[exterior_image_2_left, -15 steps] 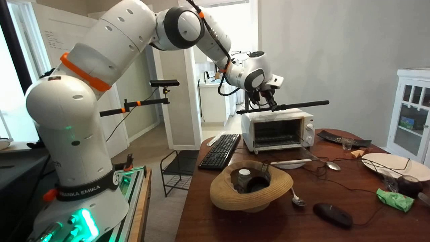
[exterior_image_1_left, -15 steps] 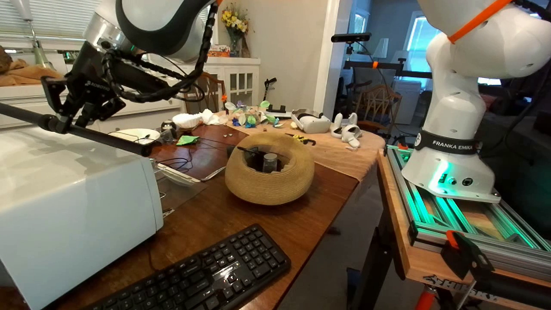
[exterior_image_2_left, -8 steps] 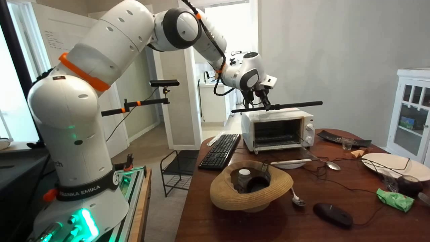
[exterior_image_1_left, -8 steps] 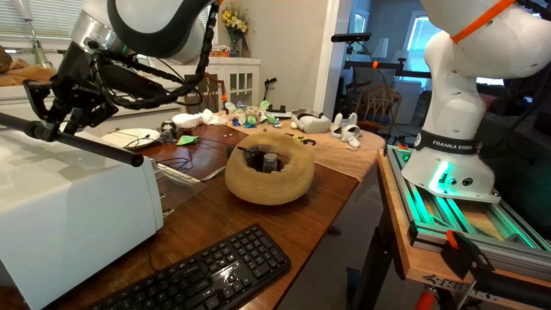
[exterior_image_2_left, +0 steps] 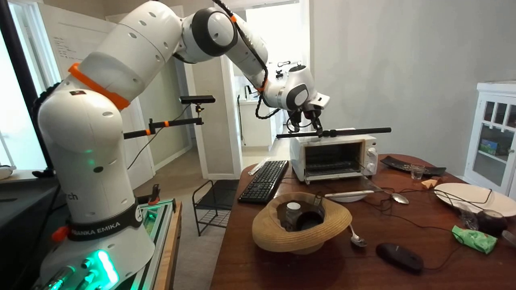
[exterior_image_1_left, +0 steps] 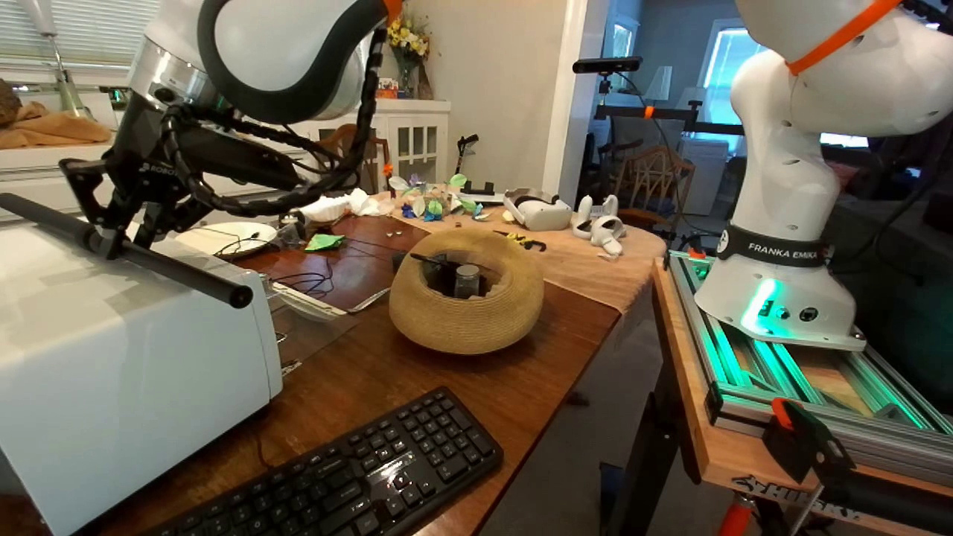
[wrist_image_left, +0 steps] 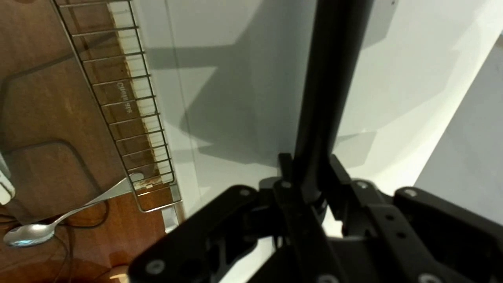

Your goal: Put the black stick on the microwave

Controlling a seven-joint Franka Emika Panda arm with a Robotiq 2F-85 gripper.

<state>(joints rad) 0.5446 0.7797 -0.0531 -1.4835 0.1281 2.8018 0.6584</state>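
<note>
Black stick (wrist_image_left: 329, 90), clamped in the gripper (wrist_image_left: 311, 171)

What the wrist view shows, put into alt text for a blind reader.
Black fingers grip a long black stick over the white microwave; whether it touches is unclear. At left, a wire rack juts out, and a spoon lies on the wooden table.

In an exterior view, the microwave (exterior_image_1_left: 134, 402) is faced side-on from close beside it. In an exterior view, its front is faced from farther off, across the straw hat (exterior_image_2_left: 298, 241). Both share microwave, hat and keyboard (exterior_image_1_left: 357, 476). Wrist view looks down on the microwave's top, near.
</note>
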